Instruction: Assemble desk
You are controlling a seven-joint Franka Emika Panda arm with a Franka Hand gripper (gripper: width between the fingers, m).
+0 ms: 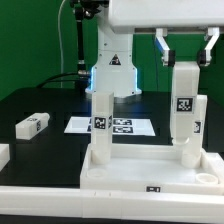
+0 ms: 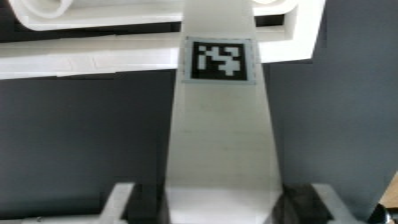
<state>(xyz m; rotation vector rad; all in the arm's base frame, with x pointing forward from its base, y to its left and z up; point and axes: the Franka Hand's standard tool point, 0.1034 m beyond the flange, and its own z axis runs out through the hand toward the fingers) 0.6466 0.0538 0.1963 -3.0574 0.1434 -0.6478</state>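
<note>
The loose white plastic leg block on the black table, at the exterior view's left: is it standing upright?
No, the white plastic leg block lies flat on its side on the black table.

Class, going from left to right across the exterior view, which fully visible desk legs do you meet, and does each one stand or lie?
lying leg block → first upright leg → second upright leg

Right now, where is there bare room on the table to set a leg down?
Bare black table lies between the loose leg and the marker board. The desk top is free between the standing leg before that board and the other leg. Crowded around that other leg, held in the closed gripper.
</note>
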